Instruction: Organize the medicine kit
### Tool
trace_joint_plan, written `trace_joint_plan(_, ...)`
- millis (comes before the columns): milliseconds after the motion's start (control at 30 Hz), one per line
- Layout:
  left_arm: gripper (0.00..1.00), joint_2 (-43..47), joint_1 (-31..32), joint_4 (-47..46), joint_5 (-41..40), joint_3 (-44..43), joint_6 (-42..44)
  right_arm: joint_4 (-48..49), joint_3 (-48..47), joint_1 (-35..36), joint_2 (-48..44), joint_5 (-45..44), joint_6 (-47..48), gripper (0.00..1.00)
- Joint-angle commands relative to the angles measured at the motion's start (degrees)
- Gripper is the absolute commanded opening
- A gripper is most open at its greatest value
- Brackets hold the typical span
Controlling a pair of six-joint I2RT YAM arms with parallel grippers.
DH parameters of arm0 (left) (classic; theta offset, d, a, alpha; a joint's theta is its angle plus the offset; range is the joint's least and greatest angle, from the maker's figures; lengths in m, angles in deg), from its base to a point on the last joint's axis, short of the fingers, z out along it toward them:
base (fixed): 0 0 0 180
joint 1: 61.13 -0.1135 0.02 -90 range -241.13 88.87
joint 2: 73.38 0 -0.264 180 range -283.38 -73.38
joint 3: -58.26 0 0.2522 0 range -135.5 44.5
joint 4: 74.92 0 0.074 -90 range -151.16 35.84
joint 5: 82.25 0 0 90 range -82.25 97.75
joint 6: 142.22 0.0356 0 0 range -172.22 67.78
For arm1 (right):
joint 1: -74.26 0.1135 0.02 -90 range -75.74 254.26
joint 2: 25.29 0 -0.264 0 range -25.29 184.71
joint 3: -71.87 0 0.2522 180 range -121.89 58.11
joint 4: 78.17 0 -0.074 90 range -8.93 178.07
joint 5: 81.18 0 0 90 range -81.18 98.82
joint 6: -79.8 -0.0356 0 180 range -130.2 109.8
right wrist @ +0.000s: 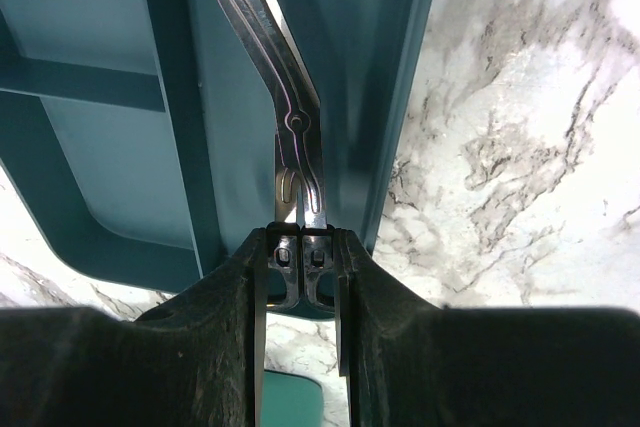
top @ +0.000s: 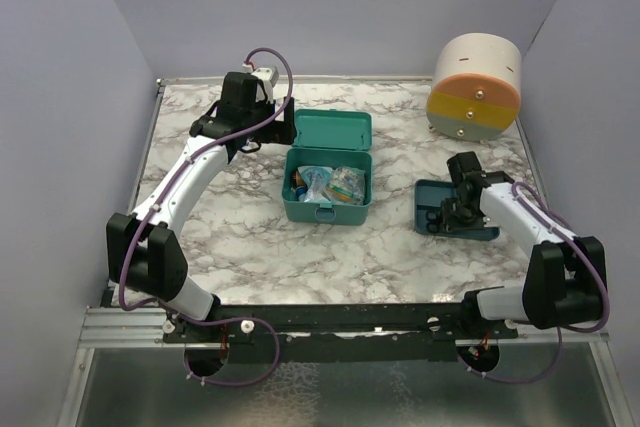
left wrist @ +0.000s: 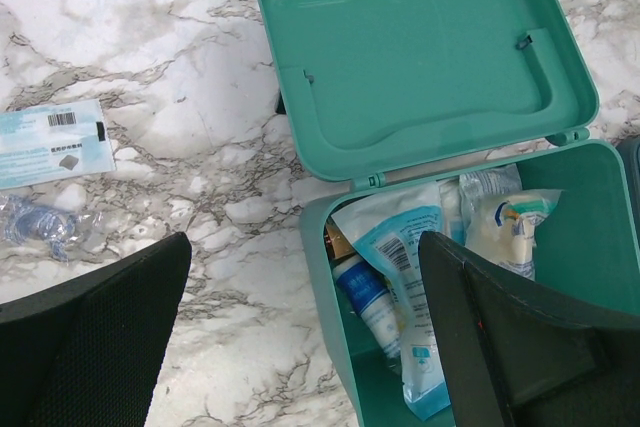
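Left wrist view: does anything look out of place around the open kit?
Yes. Two items lie loose on the marble table, apart from the medicine kit, at this view's left edge: a flat blue-and-white barcoded packet and a small clear bag with something blue inside. The other supplies sit inside the box.

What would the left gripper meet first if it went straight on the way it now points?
Probably the left wall of the open medicine kit, which lies ahead of the left gripper, between its spread fingers. The marble table lies just beside it. Depth is unclear.
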Motion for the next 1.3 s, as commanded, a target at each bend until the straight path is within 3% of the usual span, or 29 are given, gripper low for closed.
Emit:
trace_joint_plan(0,0.99,1.90,-0.22,-1.30,0.29,0.34,-0.50,2.84,0.23,-0.39,1.51,0.13,-1.98,0.01)
trace_joint_plan(533,0.99,2.36,-0.25,-1.35,-0.15,0.61,-0.41,5.17,-2.13,-1.00,5.89,0.15,-0.20,0.01)
trace_joint_plan(900,0.99,2.21,-0.27,-1.29,0.11,0.63,-0.32,4.75,-4.80,-1.01,6.79,0.75,2.82,0.43)
trace_joint_plan(1267,0.99,3.13,-0.28,-1.37,0.20,0.95,-0.52,3.51,-5.37,-1.09,4.64,-0.30,4.37,0.46)
